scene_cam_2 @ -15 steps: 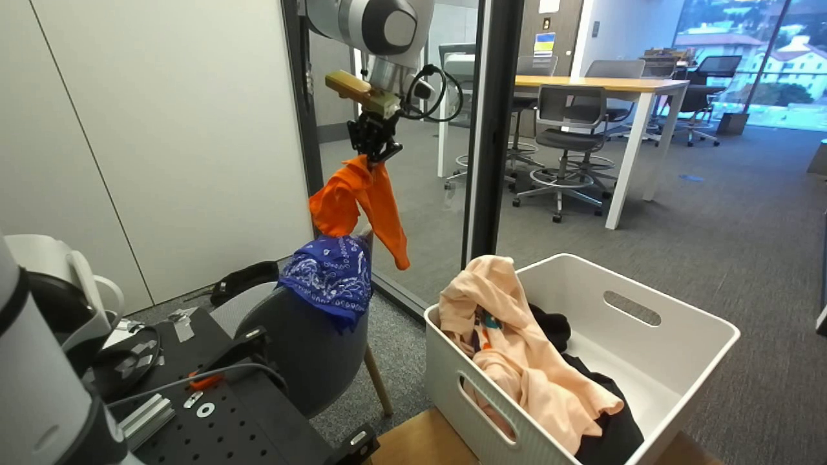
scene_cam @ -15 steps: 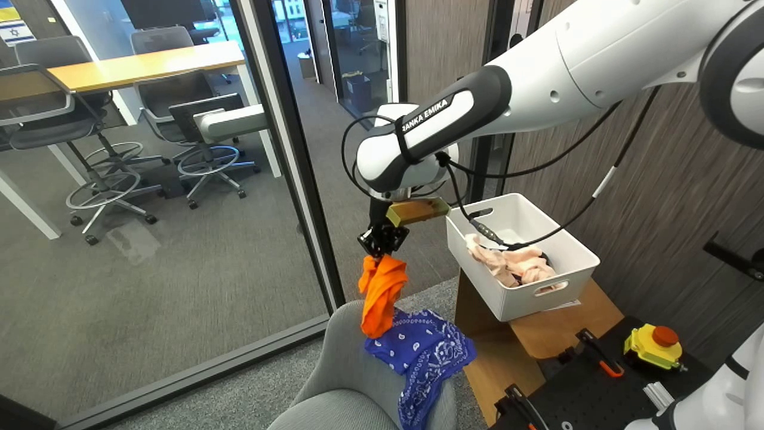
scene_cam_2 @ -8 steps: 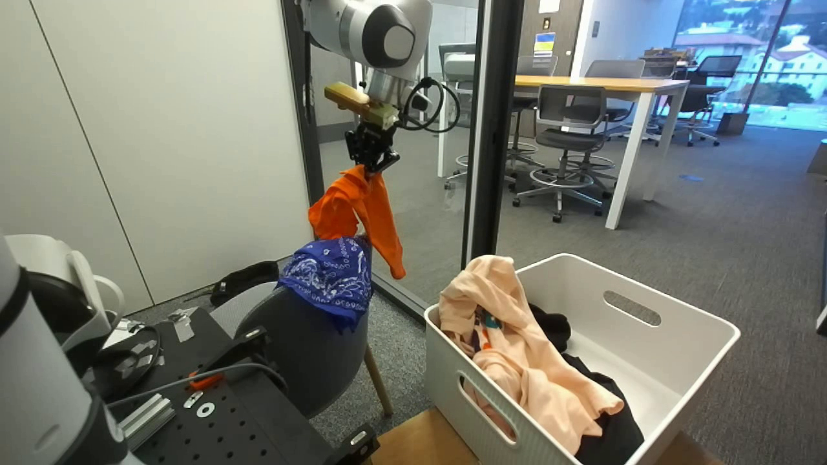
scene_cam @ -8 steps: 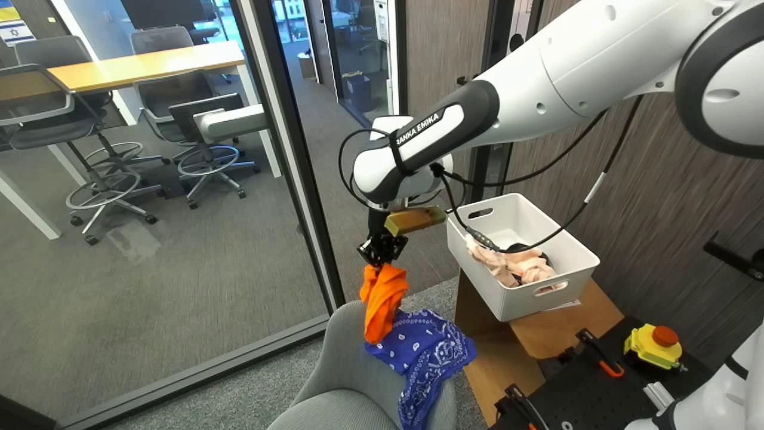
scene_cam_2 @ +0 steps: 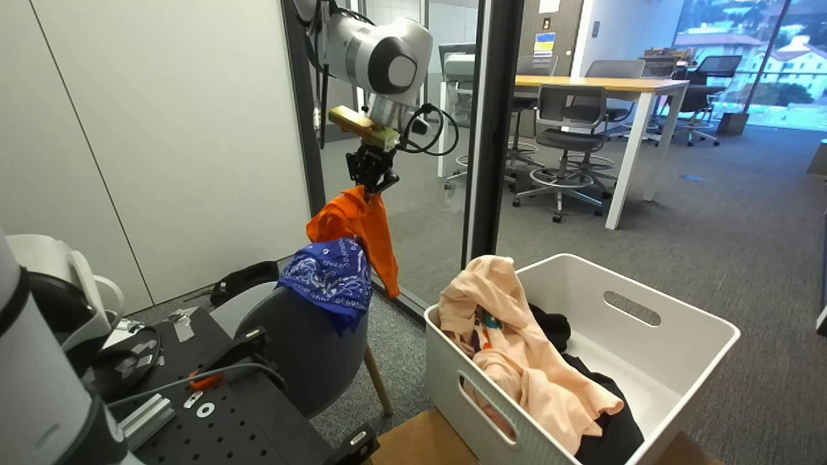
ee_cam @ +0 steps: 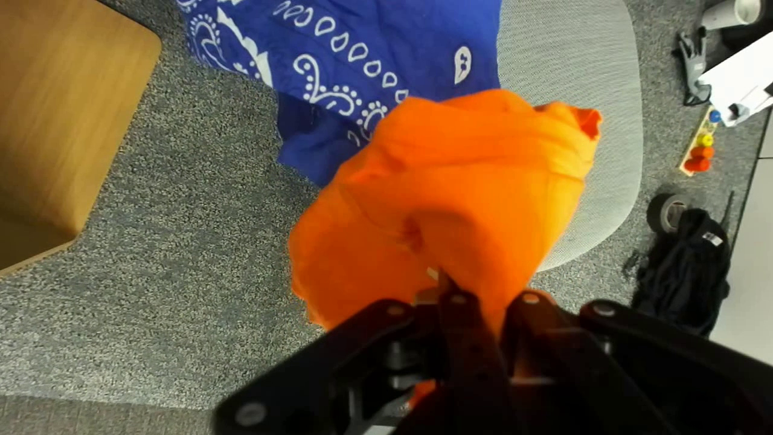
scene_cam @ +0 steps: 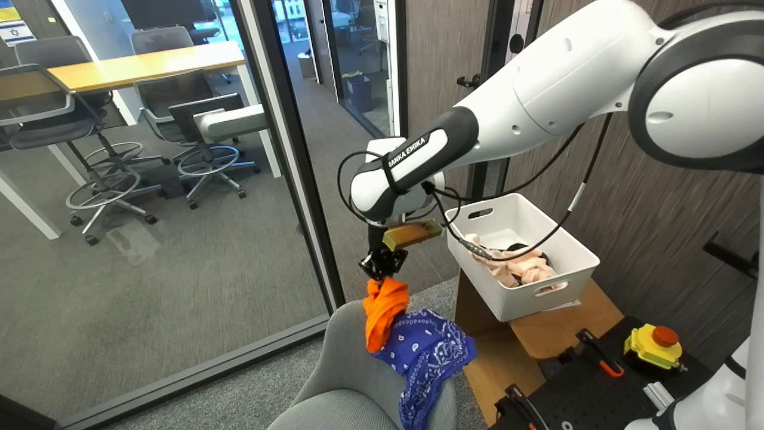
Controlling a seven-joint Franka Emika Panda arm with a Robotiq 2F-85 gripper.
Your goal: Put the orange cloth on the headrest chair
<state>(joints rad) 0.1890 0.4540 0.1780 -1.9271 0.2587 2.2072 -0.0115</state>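
My gripper (scene_cam: pixel 381 279) is shut on the orange cloth (scene_cam: pixel 385 310), which hangs bunched below it. In both exterior views the gripper (scene_cam_2: pixel 370 192) is above the grey chair's (scene_cam: pixel 349 358) backrest. The cloth (scene_cam_2: pixel 354 219) hangs in two lobes by the backrest top, and one lobe reaches down behind it. I cannot tell whether the cloth touches the chair (scene_cam_2: pixel 303 355). In the wrist view the cloth (ee_cam: pixel 459 181) leaves the closed fingers (ee_cam: pixel 492 308) and covers part of the seat and backrest. A blue patterned bandana (scene_cam: pixel 430 346) lies draped over the backrest beside the orange cloth.
A white bin (scene_cam: pixel 507 304) with peach clothing (scene_cam_2: pixel 517 349) and black cloth stands on a wooden stand (scene_cam: pixel 555 328) beside the chair. A glass wall with a dark frame (scene_cam_2: pixel 494 129) runs behind the chair. A black perforated bench (scene_cam_2: pixel 258 426) stands near the chair's back.
My gripper has moved down with the orange cloth in it. The cloth now hangs lower, overlapping the backrest and the bandana more. The chair, bandana and bin have not moved.
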